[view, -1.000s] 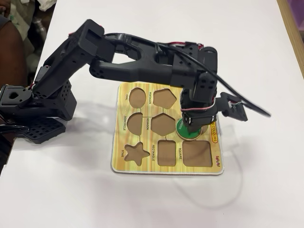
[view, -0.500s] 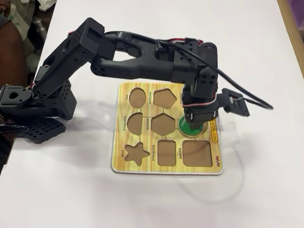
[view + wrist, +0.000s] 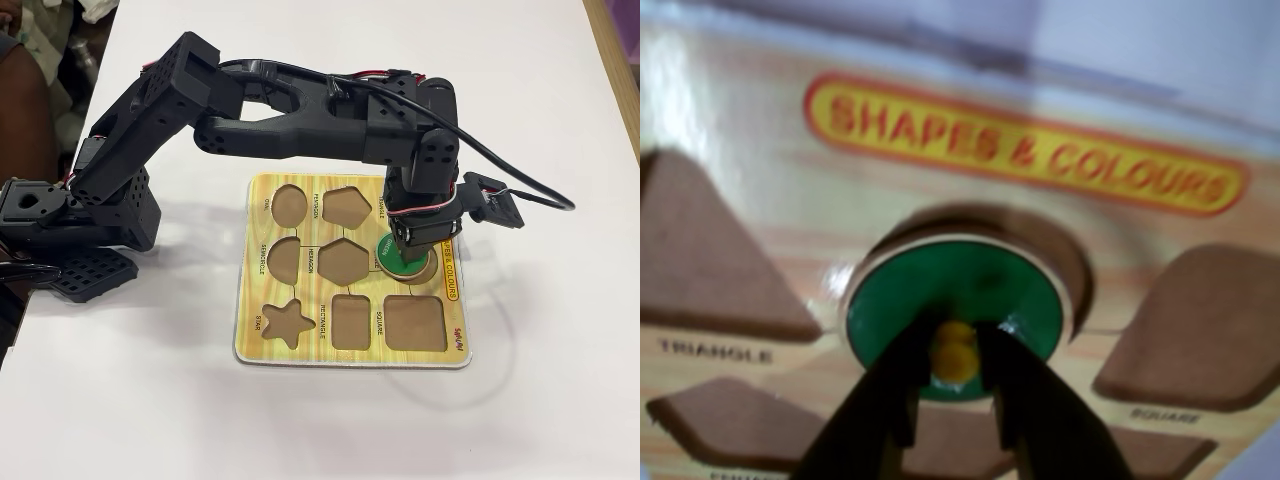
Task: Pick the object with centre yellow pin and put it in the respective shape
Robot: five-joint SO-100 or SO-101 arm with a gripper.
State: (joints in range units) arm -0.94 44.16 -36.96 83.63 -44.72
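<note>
**Green disc held by its knob, partly over the round cutout**

In the wrist view the gripper (image 3: 958, 375) reaches in from the bottom edge, its two dark fingers (image 3: 898, 385) drawn in close on either side of the yellow knob (image 3: 954, 350) at the centre of the green disc (image 3: 952, 300). The jaws are nearly together and pinch the knob between them; nothing else is in their grasp. Holding it by the knob looks sensible, since the disc is flat and offers no other purchase, and the grip leaves the pale rim free to meet the hole.

The disc does not sit squarely in the circle cutout (image 3: 1055, 255). A crescent of brown recess shows beyond its far and right edge, so the disc lies offset toward the near left, apparently overlapping the rim of the hole. Whether it rests on the board or hangs just above it cannot be told. The puzzle board (image 3: 760, 170) carries the SHAPES & COLOURS label (image 3: 1025, 145) on the far side, the triangle cutout (image 3: 710, 250) to the left and the square cutout (image 3: 1205, 325) to the right.

In the fixed view the arm (image 3: 290, 125) arches over the board (image 3: 250, 345) from the left, the gripper (image 3: 405, 262) pointing steeply down onto the disc (image 3: 393, 264) in the right-hand column, between the triangle and the square cutout (image 3: 414, 322). My judgement is that a small shift toward the exposed crescent remains before release.
</note>
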